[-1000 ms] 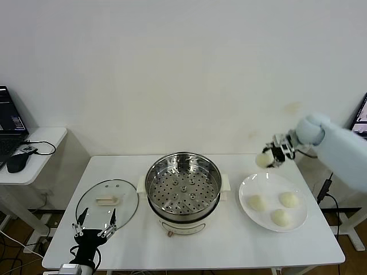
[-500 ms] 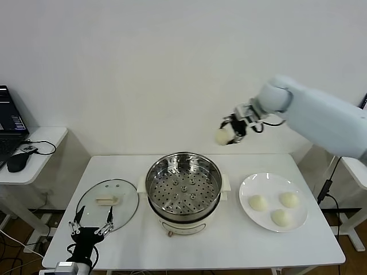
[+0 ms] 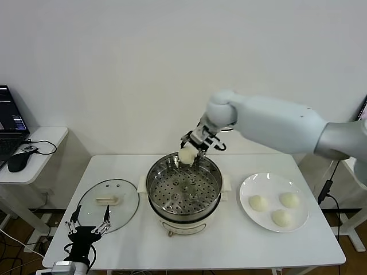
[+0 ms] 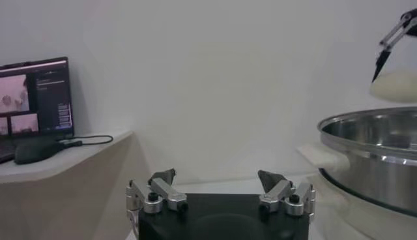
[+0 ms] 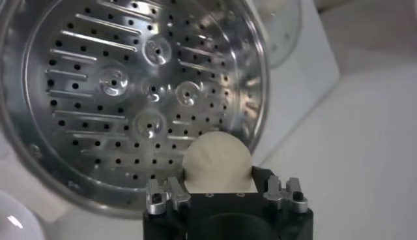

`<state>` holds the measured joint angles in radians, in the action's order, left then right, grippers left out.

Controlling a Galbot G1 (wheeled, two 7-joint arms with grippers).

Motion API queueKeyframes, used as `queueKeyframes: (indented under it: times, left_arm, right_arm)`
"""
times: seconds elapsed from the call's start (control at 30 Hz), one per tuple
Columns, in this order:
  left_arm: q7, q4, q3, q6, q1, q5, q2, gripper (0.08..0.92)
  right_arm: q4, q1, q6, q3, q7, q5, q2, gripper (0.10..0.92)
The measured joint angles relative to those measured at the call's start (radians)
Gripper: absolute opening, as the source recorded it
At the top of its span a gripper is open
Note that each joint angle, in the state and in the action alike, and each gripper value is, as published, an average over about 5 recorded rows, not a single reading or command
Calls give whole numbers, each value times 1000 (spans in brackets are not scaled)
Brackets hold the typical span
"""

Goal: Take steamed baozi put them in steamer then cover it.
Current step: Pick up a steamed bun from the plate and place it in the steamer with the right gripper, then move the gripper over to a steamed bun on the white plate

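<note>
Nearest me, I am keeping the left gripper (image 3: 87, 231) parked high above the front edge of the table (image 3: 229, 246), fingers spread wide and holding nothing, just short of the glass lid (image 3: 107, 204) that is lying flat beside the steamer (image 3: 183, 192). I judge it is waiting there because the lid is its job once the buns are in.

To the right, three baozi on the plate (image 3: 273, 219) are sitting close together, well apart from either gripper.

Farther back, I am holding the right gripper (image 3: 194, 150) over the rear rim of the steamer, fingers closed around one baozi (image 3: 187, 155). The right wrist view is showing that bun (image 5: 217, 162) pinched directly between the fingers, with the bare perforated tray (image 5: 130, 98) below and ahead of it. I am carrying it high so it clears the steel wall; by my reckoning it needs to come forward over the tray before I let go.
</note>
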<state>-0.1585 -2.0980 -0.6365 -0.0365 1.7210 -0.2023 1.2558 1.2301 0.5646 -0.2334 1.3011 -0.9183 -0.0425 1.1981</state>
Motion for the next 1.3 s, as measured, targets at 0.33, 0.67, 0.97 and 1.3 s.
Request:
queueKeyframes:
  times: [0.33,0.67,0.97,1.3]
  left_arm:
    - [0,-7,2,1,-3,1,5,823]
    - [0,-7,5,2,-6,3,11,823]
    - [-1,-20,3,8,-4,3,10,823]
    - [-1,-31,-8,18,-5,-10,-9,823]
  right_arm:
    - [-40,-62,-95,11,48,-136,41,645]
    - [-93,-109,-151,4,84,-211,66,688]
    - [-81,-80,-146,-5,74,-188,41,821]
    - [128,59,118,9,-39,29,-154,823]
